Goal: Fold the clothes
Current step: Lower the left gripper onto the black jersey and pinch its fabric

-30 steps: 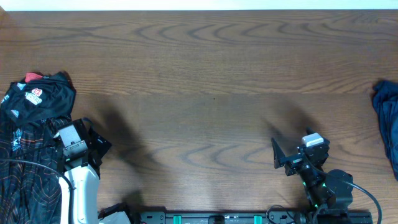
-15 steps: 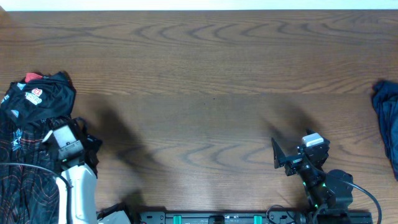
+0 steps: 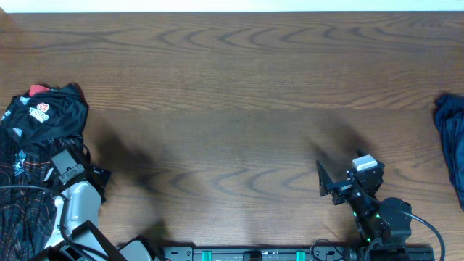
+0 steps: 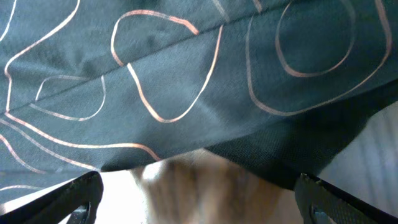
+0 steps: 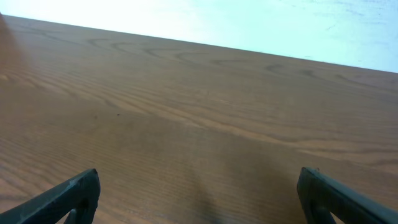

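Cloth fills the far left: the black jersey (image 3: 32,130), soft and rumpled, is crossed by thin orange-red contour lines and carries white logos near its top. It lies heaped at the left edge of the wood-grained counter (image 3: 239,80). A scrap of red T-shirt (image 3: 38,90) peeks out at the heap's upper edge. The left gripper (image 4: 199,205) sits at the jersey's right hem, its fingers (image 4: 78,196) spread wide and clamping nothing. Lower right, the right gripper (image 5: 202,202) has its fingers equally wide apart over bare wood. A dark blue piece (image 3: 451,141) lies crumpled at the right edge.
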`<state>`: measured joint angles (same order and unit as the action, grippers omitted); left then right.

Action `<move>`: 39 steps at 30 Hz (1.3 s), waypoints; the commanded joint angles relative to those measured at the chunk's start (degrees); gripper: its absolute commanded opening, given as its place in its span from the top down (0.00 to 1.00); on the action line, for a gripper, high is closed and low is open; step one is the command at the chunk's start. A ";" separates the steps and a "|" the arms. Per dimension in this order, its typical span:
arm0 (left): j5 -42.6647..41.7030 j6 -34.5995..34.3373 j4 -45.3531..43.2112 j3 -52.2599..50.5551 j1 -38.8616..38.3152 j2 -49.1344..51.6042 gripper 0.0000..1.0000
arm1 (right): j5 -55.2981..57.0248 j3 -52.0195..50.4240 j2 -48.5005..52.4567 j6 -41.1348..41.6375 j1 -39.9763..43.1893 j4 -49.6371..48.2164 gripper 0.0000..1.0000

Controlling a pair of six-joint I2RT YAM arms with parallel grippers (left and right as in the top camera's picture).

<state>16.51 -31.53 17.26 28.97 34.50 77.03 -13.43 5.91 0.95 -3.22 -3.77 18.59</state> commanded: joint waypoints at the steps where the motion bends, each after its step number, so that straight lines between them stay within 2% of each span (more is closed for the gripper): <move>1: -2.14 -0.46 -0.92 1.79 0.31 -0.09 0.03 | 0.09 -0.24 -0.46 -0.70 -0.55 -0.04 0.01; 7: -3.58 1.64 4.13 7.48 0.31 -4.11 0.05 | 0.07 -0.24 -0.46 -0.70 -0.55 -0.04 0.01; 12: 3.67 -1.64 5.81 9.05 1.01 -7.39 0.02 | 0.09 -0.24 -0.46 -0.70 -0.55 -0.04 0.01; 14: 3.72 -1.79 5.90 9.05 2.47 -7.43 0.02 | 0.09 -0.24 -0.46 -0.70 -0.55 -0.04 0.01; 27: 3.50 -2.03 5.79 9.05 11.45 -2.45 0.02 | 0.07 -0.24 -0.46 -0.70 -0.55 -0.04 0.01; 39: 3.43 -2.01 3.96 9.05 12.20 6.29 0.02 | 0.09 -0.24 -0.46 -0.70 -0.55 -0.04 0.01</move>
<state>18.63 -33.04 21.71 37.50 46.41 81.91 -13.43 5.91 0.95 -3.22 -3.77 18.59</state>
